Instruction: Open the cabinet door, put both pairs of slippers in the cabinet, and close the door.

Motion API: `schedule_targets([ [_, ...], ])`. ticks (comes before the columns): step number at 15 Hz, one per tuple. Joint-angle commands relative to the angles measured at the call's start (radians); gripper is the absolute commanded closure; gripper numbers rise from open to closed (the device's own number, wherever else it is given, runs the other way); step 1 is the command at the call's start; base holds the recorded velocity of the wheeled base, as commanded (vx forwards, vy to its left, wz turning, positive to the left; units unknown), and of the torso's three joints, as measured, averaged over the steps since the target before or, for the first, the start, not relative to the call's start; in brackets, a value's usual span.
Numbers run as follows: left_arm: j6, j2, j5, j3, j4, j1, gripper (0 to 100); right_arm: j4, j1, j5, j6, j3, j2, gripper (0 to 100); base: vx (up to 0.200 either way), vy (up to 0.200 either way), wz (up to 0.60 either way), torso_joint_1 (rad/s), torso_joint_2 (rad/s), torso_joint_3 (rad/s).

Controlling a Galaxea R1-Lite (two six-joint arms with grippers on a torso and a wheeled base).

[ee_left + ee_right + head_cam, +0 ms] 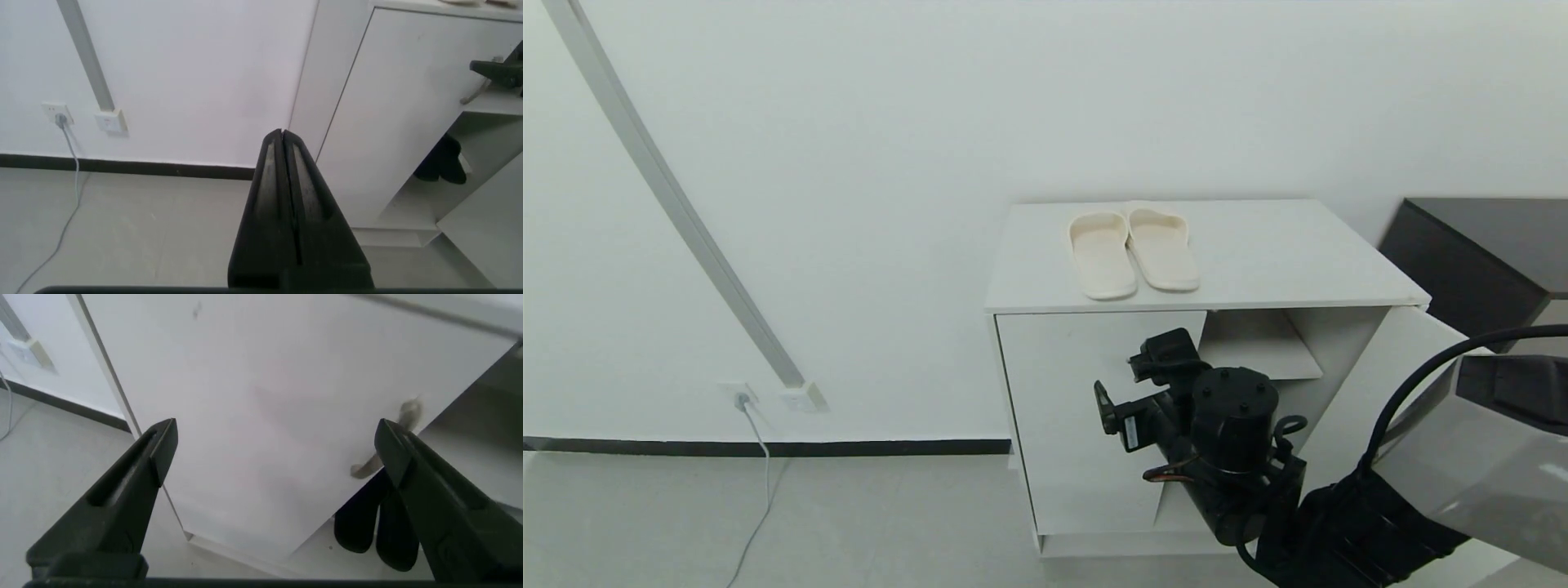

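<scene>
Wall trunking [670,204]: a grey strip running slantwise down the white wall, ending near the floor.
Socket [738,394]: on the wall just beside the trunking's lower end, with a grey cable [764,482] plugged in and trailing down onto the floor.
Left hand [283,140]: fingers pressed flat together with nothing between them. It hangs low above the floor, to the left of the cabinet and apart from it.
Cabinet [1258,253]: white, standing against the wall, and its flat top serves as a worktop.
Left door [1062,416]: closed, flush with the cabinet front. A small pale handle [384,445] shows at its inner edge, blurred.
Cream slippers [1160,249]: one pair lying side by side on the cabinet top, left of its middle, soles down, touching along their inner edges.
Right hand [278,449]: fingers spread wide and holding nothing. It is in front of the closed left door near its inner edge, level with the middle of the cabinet front.
Shelf [1258,347]: inside the open right half, dividing it into an upper and a lower compartment.
Black slippers [384,531]: a dark pair lying flat in the lower compartment, under the shelf, close together.
Right door [1364,400]: swung wide open toward the robot's right.
Dark furniture [1486,245]: a black-topped piece to the right of the cabinet, apart from it.
</scene>
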Motion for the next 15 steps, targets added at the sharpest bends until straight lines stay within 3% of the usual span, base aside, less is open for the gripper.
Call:
schedule_targets([
  [1,-0.001,0.001,0.0,0.0,0.0,0.0,100,0.0,0.001,0.0,0.0,0.003,-0.002,0,0.0,0.0,0.0,0.261,-0.59,-0.325],
  [6,-0.001,0.001,0.0,0.0,0.0,0.0,100,-0.042,0.004,0.0,-0.022,0.02,-0.002,0,0.0,0.0,0.0,0.247,-0.56,-0.309],
  [15,-0.002,0.001,0.0,0.0,0.0,0.0,100,-0.094,-0.002,0.043,-0.062,0.021,0.001,0,0.0,0.0,0.0,0.163,-0.34,-0.187],
])
